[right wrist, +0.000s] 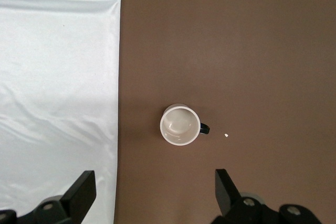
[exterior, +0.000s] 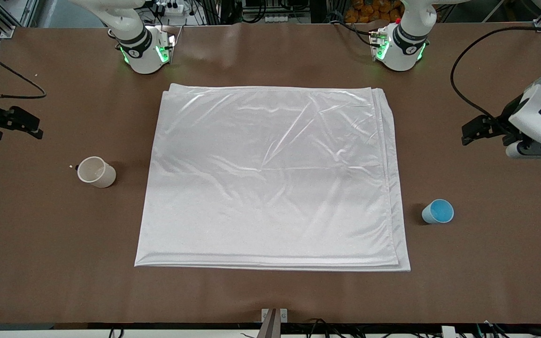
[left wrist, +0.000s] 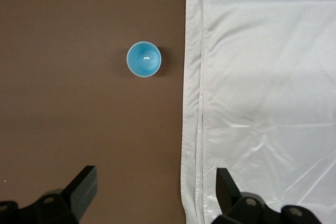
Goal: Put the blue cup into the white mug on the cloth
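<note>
Nothing is done yet: the blue cup (exterior: 437,211) and white mug (exterior: 96,172) stand on the bare surface (exterior: 270,295), flanking the empty cloth (exterior: 270,178). Left claw (left wrist: 155,195) over the surface near the cup's end, right claw (right wrist: 152,195) at nine o'clock: both gape wide, empty, waiting.

The front camera sits high, facing both robot bases and taking in the whole brown surface (exterior: 40,234). Each wrist camera looks straight down from well above. The left one sees the blue cup (left wrist: 144,59) beside the cloth (left wrist: 262,103); the right one sees the white mug (right wrist: 180,125) beside it. Both share the cloth with the front view.
</note>
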`<action>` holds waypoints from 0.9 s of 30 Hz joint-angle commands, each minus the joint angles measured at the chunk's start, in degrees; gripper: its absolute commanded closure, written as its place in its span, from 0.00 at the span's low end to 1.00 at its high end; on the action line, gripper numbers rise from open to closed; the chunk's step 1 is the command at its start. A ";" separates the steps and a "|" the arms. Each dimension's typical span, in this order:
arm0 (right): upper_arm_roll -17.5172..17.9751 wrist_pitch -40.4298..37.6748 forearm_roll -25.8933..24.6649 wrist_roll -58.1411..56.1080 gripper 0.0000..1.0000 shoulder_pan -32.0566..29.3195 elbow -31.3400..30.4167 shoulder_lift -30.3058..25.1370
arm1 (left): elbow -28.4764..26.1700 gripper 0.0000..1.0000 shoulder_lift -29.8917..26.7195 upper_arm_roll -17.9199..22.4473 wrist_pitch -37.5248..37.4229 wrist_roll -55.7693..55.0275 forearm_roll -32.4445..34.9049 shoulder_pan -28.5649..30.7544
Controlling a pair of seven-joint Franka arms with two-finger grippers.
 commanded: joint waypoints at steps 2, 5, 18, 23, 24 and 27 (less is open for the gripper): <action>0.11 3.69 0.83 -9.98 0.00 -1.03 -5.99 -3.26 | 1.87 0.00 7.60 0.13 1.96 1.15 -0.17 2.79; 0.11 4.30 0.92 -16.56 0.00 -1.82 -7.40 -3.27 | 1.87 0.00 9.09 0.13 4.78 1.41 0.00 4.02; 0.02 13.09 0.92 -42.32 0.00 -4.10 -15.39 -2.83 | 1.87 0.00 17.00 0.13 11.46 4.49 2.90 5.43; 0.02 16.34 0.83 -48.83 0.00 -4.72 -17.42 -2.13 | 1.87 0.00 19.72 0.22 14.45 4.93 3.60 5.78; 0.02 16.78 0.83 -49.89 0.00 -4.72 -17.77 -1.69 | 1.87 0.00 20.25 0.22 14.97 4.93 4.04 5.78; 0.02 18.45 0.66 -52.53 0.00 -4.64 -18.91 -1.25 | 1.87 0.00 21.40 0.22 16.12 4.93 4.40 5.87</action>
